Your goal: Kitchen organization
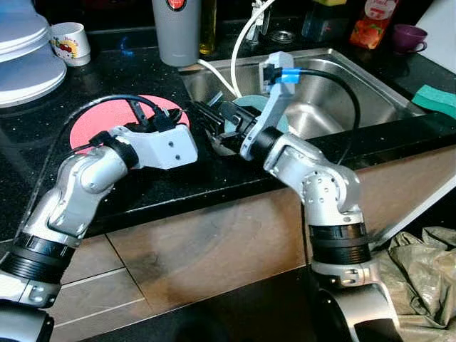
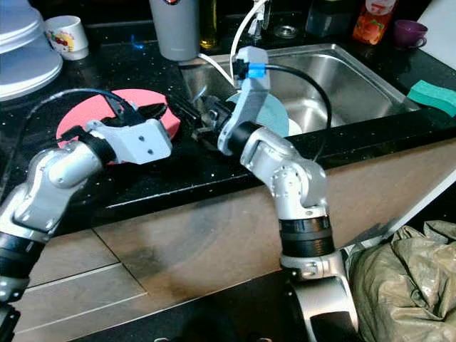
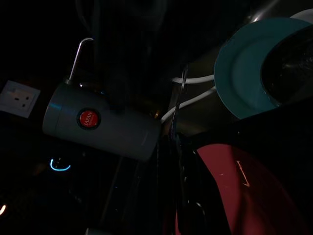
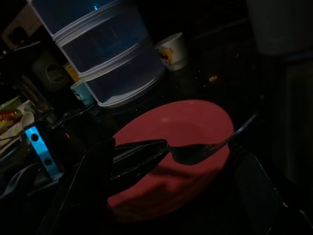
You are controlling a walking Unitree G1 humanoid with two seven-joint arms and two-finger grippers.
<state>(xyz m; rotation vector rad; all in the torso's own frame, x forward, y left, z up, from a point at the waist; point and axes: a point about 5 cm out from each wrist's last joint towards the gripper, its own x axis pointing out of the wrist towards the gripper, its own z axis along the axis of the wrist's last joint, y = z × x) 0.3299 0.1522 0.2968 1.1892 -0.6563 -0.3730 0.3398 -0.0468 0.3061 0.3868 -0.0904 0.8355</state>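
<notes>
A red plate (image 1: 100,122) lies on the black counter (image 1: 43,135), left of the sink. My left gripper (image 1: 178,114) hovers over the plate's right edge, shut on the head of a metal fork (image 4: 195,152). The fork's handle points toward my right gripper (image 1: 206,122). That gripper reaches left from over the sink and faces the left one, its fingers spread wide on either side of the handle. A teal plate (image 2: 274,114) leans inside the sink behind the right arm.
The steel sink (image 1: 356,92) is at the right, with a white hose (image 1: 239,43) running into it. A grey jug (image 1: 176,32), a mug (image 1: 70,41) and stacked white containers (image 1: 21,57) stand behind. A green sponge (image 1: 436,96) lies far right. A crumpled bag (image 1: 420,278) is on the floor.
</notes>
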